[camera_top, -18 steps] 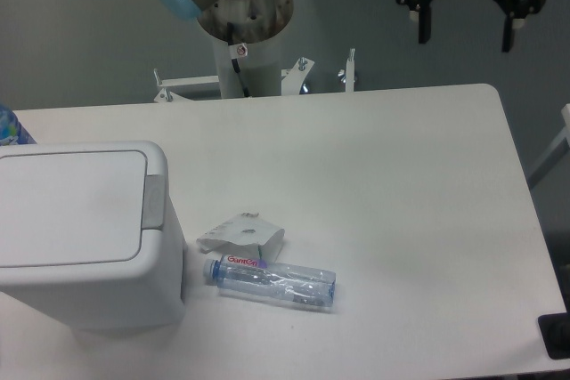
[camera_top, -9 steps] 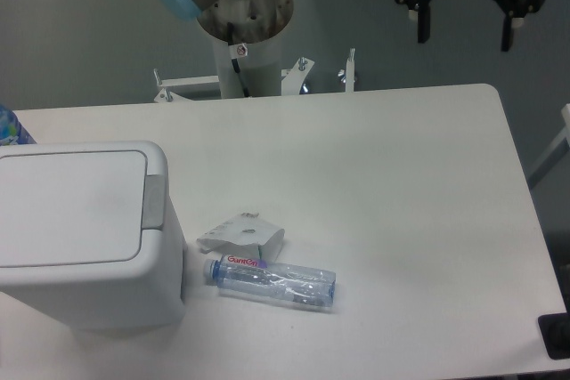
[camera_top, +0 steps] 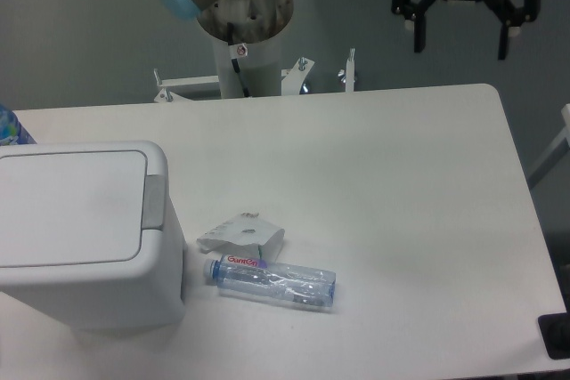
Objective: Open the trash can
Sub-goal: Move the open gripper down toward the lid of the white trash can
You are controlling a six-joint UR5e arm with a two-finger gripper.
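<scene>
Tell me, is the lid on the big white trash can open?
No, the trash can has its flat lid lying shut, and the gripper hangs far away with open jaws.

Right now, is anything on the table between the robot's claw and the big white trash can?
No. In the camera view, the open gripper hangs far right, the trash can sits left; bare table between. The carton and bottle lie lower.

The claw (camera_top: 460, 40), hanging above the worktop's (camera_top: 383, 184) far right corner, carries white lettering that looks like "ROBOTIQ", though it is small. The clear bottle (camera_top: 272, 280) lying near the front edge has a red-lettered label, roughly "GantCo"; I can't read it surely.
</scene>
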